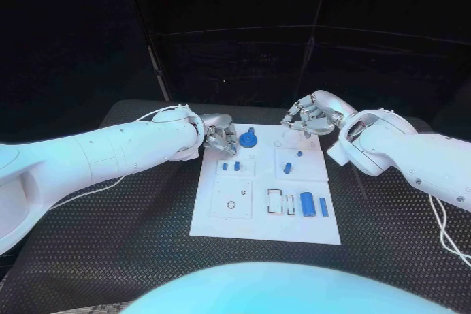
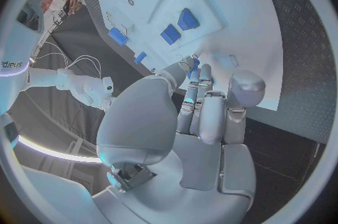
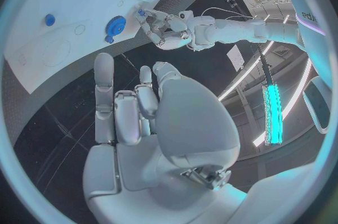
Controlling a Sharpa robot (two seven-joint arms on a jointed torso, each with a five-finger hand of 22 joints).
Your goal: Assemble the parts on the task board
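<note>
The white task board lies in the middle of the table. My left hand hovers at its far left corner, fingers drawn together; thumb and fingers pinch a small blue part, also visible as the small blue part. My right hand hangs above the far right corner, fingers apart and holding nothing. A round blue piece stands between the two hands. Three small blue pieces, one short piece and two blue cylinders lie on the board.
The black ribbed table surrounds the board on all sides. White cables run along the table beside each arm. Several empty outlined slots mark the board's near left half.
</note>
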